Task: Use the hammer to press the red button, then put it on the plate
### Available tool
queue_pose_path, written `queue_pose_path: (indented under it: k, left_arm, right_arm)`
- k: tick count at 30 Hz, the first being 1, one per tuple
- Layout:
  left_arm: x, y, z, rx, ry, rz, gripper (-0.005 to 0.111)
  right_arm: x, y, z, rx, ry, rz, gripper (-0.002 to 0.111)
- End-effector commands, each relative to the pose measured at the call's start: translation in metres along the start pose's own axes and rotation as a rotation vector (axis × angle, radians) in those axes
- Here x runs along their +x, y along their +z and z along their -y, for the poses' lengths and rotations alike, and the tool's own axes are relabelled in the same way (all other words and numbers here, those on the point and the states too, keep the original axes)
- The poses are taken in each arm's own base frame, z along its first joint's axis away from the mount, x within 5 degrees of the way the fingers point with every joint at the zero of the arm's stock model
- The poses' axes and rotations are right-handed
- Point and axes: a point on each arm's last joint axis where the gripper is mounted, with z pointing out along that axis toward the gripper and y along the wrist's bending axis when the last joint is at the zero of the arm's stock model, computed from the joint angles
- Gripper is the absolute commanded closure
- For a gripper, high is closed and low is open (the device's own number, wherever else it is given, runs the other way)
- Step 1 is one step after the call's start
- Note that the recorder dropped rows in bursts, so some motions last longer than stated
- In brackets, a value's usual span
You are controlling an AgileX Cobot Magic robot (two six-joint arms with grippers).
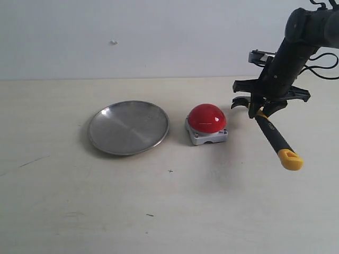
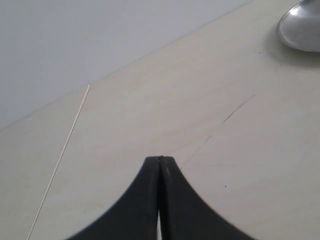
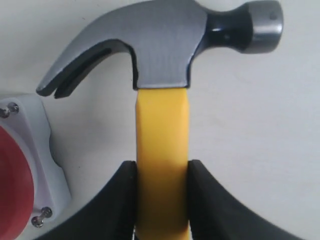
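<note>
My right gripper (image 1: 258, 110) (image 3: 162, 167) is shut on the hammer (image 1: 276, 141) (image 3: 162, 145), clamping the yellow part of the handle just below the dark steel head. The handle slants down toward the table's front, yellow loop lowest. The hammer hangs to the right of the red button (image 1: 206, 117) (image 3: 10, 185), apart from it; the claw points toward the button's grey base. The silver plate (image 1: 128, 127) (image 2: 302, 32) lies left of the button. My left gripper (image 2: 160, 159) is shut with nothing in it, over bare table left of the plate, and does not show in the exterior view.
The light wooden table (image 1: 169, 211) ends at a pale wall (image 1: 159, 37) behind. Black cables (image 1: 323, 66) hang from the right arm at the far right. Faint scratches (image 2: 235, 112) mark the tabletop near the left gripper.
</note>
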Motion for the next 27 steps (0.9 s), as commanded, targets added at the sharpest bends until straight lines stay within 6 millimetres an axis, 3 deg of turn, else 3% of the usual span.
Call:
queue_pose_path:
  k: [1,20,21,24,27]
  left_arm:
    - [0.0,0.0,0.0,-0.004,-0.001,0.005,0.107]
    - [-0.002,0.0,-0.001,-0.017,-0.014,0.033,0.107]
    - [-0.006,0.0,-0.001,-0.012,-0.096,0.072,0.107]
    - [-0.022,-0.003,-0.005,0.019,-0.585,0.268,0.107]
    - [-0.028,-0.005,-0.01,0.007,-0.709,0.346,0.107]
  right_arm:
    - [-0.002,-0.018,-0.003,-0.013,-0.033,0.048,0.108]
    - [-0.002,-0.021,-0.004,-0.013,-0.063,0.048,0.108]
    - [-0.002,-0.021,-0.004,-0.013,-0.063,0.048,0.108]
    - [-0.002,-0.021,-0.004,-0.013,-0.077,0.052,0.108]
    - [-0.002,-0.021,-0.004,-0.012,-0.082,0.054,0.108]
